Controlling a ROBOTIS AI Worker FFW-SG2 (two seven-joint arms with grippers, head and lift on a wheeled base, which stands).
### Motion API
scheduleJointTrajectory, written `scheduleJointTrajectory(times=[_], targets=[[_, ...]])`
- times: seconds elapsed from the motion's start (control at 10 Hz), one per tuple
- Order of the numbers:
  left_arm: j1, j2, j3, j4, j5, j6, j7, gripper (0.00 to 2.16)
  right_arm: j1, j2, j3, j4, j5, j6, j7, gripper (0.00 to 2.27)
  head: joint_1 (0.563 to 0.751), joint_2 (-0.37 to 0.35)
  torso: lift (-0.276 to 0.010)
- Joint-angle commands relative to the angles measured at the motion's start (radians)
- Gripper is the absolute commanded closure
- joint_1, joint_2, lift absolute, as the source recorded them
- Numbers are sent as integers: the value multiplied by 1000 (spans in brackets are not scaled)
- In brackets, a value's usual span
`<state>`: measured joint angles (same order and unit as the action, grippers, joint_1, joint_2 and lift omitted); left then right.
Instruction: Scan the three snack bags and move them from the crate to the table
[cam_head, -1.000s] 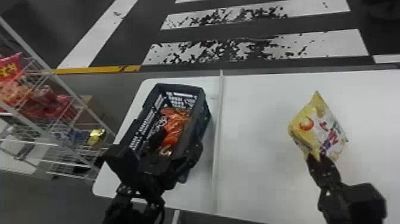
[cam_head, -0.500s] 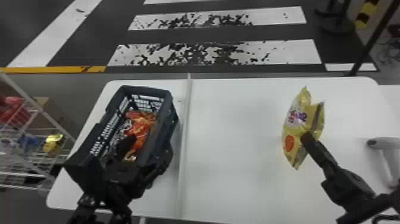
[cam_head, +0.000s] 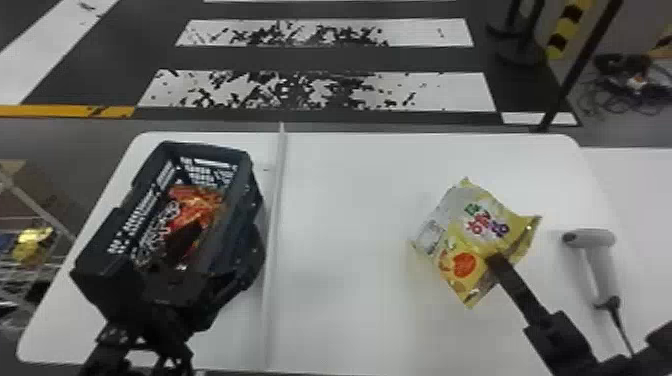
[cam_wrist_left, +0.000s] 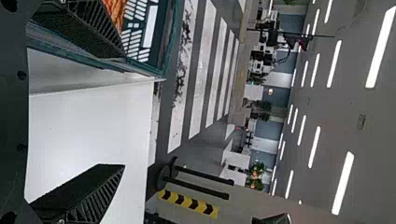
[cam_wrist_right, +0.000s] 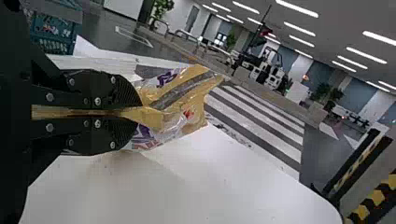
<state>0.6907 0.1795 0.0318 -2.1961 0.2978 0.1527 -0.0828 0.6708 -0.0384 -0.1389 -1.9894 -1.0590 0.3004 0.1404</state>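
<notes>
Presently pinching 1 yellow snack bag (cam_head: 477, 225) near its edge with right tool (cam_wrist_right: 138, 113), likely baring wrapper for scanner (cam_head: 604, 265); left tool (cam_wrist_left: 123, 111) spread at crate (cam_head: 245, 200).

We see crinkled, glossy plastic film on the yellow snack bag (cam_head: 485, 232) and shiny, rumpled wrapping on the orange-red bag (cam_head: 197, 202) in the crate (cam_head: 200, 145), itself of hard, perforated plastic with a dull finish. The table (cam_head: 350, 300) looks smooth with a soft sheen, and the scanner (cam_head: 601, 270) looks like smooth plastic to us. Beyond, we find flaked, rough-looking paint on the floor stripes (cam_head: 450, 92).
</notes>
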Motion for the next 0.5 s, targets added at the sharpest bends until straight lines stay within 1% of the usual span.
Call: scheduleJointTrajectory(times=[0.0, 0.2, 0.4], targets=[[-6, 0, -7, 10, 0, 0, 0, 22, 15, 2, 8, -23, 60, -34, -76, -2, 695, 10, -62], [-8, 0, -7, 18, 1, -12, 0, 22, 41, -5, 38, -58, 163, -31, -189, -2, 695, -24, -62], [-10, -2, -7, 18, 1, -21, 1, 22, 55, -9, 39, -71, 185, -10, -209, 6, 695, -27, -62]])
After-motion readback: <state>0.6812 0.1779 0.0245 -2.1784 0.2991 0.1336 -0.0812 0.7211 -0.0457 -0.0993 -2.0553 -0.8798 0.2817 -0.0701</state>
